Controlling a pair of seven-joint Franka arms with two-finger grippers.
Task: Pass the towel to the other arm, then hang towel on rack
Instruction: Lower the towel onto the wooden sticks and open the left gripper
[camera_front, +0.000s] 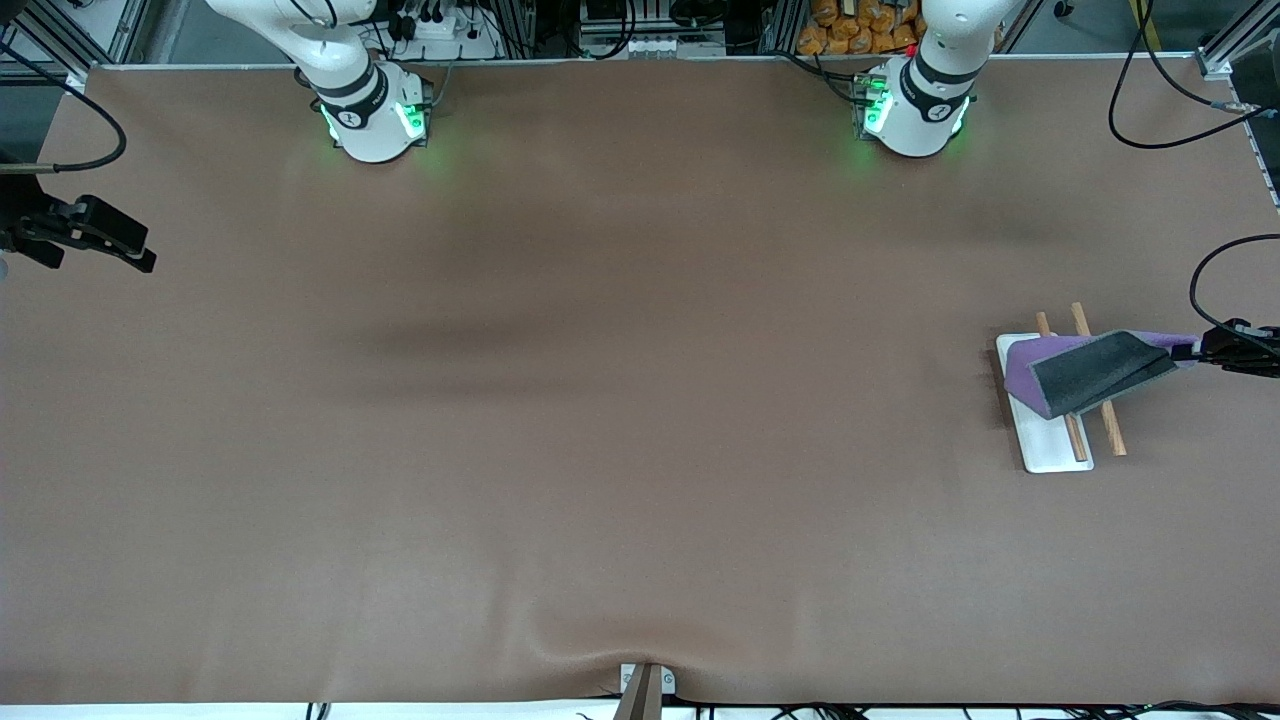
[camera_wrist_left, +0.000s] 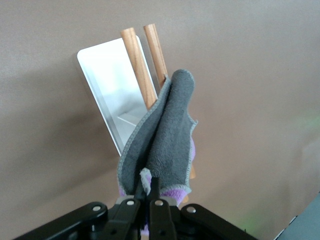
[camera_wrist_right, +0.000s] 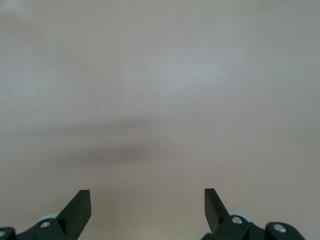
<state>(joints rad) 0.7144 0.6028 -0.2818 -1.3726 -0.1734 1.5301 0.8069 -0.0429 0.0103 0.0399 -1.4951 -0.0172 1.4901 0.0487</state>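
The brown table (camera_front: 600, 400) carries little. The rack (camera_front: 1050, 440), a white base plate with two thin wooden rods (camera_wrist_left: 142, 70) raised over it, sits close to the table edge at the left arm's end, about midway between the robots' edge and the front camera's edge.

The towel (camera_front: 1085, 370) lies draped across those rods, purple face showing at the side toward the table's middle and dark grey face folded on top, while one corner runs out to the left gripper (camera_front: 1215, 350) over the table edge just beside the rack. That gripper is clamped tight on the corner, the cloth bunched between its fingers (camera_wrist_left: 156, 197).

The right gripper (camera_front: 90, 235) waits over the table edge at the right arm's end, its jaws wide apart and holding nothing.

The handover looks done and the hanging is nearly complete.

The towel appears light, soft and limp: it should sag and fold wherever unsupported, and could slide off the smooth rods if tugged sideways. A corner or hem is the sensible place to pinch it.
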